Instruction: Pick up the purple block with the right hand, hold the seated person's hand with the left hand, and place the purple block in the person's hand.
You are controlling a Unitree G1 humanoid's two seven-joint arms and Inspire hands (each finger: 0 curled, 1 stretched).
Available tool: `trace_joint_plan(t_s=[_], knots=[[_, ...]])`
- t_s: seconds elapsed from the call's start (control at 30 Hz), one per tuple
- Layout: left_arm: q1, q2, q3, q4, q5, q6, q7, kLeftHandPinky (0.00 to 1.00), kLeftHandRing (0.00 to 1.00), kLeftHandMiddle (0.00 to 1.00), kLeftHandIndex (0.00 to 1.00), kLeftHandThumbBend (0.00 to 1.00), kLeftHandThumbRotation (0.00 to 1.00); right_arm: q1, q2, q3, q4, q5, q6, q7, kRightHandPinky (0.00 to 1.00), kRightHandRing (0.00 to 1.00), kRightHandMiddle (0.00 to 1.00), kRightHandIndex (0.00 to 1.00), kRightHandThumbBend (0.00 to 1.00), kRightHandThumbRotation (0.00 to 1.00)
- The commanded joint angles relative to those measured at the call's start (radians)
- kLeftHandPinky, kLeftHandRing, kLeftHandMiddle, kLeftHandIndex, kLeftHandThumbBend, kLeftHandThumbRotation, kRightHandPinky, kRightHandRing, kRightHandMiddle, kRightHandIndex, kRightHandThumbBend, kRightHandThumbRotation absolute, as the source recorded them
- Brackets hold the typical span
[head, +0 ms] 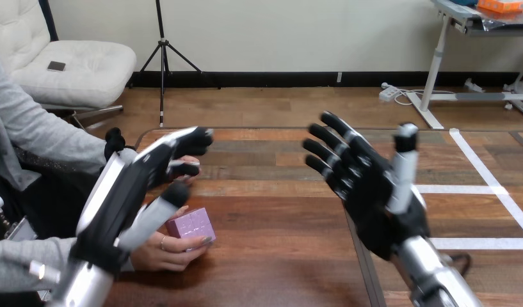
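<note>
Head view, nearest first: by the table's [278,262] near left corner, the person's nearer hand [157,251] rests palm up with the purple block [191,225] in it, fingers curled round the block's near face. Just above, the left hand [127,192] hangs with its fingers loosely extended and its thumb reaching toward the block, closed on nothing that I can make out. Farther along the left edge, the person's other hand [184,173] shows just behind those fingers; whether they touch I cannot tell. The right hand [374,192] stands raised over the table's middle, spread wide and empty. I judge the delivery done; the next move calls for drawing both hands clear without knocking the block.
</note>
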Motion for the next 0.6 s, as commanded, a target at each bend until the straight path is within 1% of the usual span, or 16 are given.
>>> trace_joint_plan(t_s=[0.0, 0.03, 0.07, 0.1, 0.2, 0.43, 0.5, 0.57], knots=[[0.035, -0.07, 0.003, -0.009, -0.092, -0.041, -0.003, 0.8, 0.86, 0.83, 0.79, 0.79, 1.0, 0.057, 0.009, -0.013, -0.082, 0.035, -0.017, 0.009, 0.9, 0.89, 0.89, 0.89, 1.0, 1.0], [0.044, -0.079, 0.002, -0.015, -0.101, -0.041, -0.003, 0.8, 0.86, 0.83, 0.79, 0.78, 1.0, 0.066, 0.01, -0.013, -0.089, 0.038, -0.015, 0.008, 0.9, 0.89, 0.89, 0.89, 1.0, 1.0], [0.065, -0.105, -0.003, -0.021, -0.115, -0.049, 0.006, 0.81, 0.86, 0.83, 0.79, 0.78, 1.0, 0.085, 0.012, -0.013, -0.097, 0.043, -0.018, 0.013, 0.9, 0.89, 0.89, 0.89, 1.0, 1.0], [0.079, -0.122, -0.007, -0.025, -0.122, -0.056, 0.012, 0.81, 0.86, 0.83, 0.79, 0.77, 1.0, 0.097, 0.012, -0.012, -0.103, 0.046, -0.019, 0.017, 0.9, 0.89, 0.89, 0.89, 1.0, 1.0], [0.121, -0.162, -0.018, -0.04, -0.131, -0.07, 0.024, 0.81, 0.86, 0.82, 0.78, 0.73, 1.0, 0.136, 0.015, -0.009, -0.121, 0.056, -0.03, 0.027, 0.89, 0.88, 0.89, 0.9, 1.0, 1.0], [0.198, -0.214, -0.041, -0.052, -0.154, -0.085, 0.015, 0.83, 0.87, 0.83, 0.79, 0.7, 1.0, 0.216, 0.026, 0.004, -0.145, 0.057, -0.073, 0.041, 0.89, 0.88, 0.9, 0.9, 1.0, 1.0], [0.226, -0.227, -0.05, -0.063, -0.171, -0.07, 0.009, 0.84, 0.88, 0.83, 0.8, 0.7, 1.0, 0.238, 0.03, 0.007, -0.146, 0.052, -0.091, 0.045, 0.88, 0.87, 0.89, 0.9, 1.0, 1.0], [0.248, -0.238, -0.054, -0.072, -0.173, -0.058, 0.01, 0.85, 0.88, 0.84, 0.81, 0.7, 1.0, 0.255, 0.031, 0.011, -0.147, 0.048, -0.107, 0.049, 0.88, 0.87, 0.89, 0.9, 1.0, 1.0]])
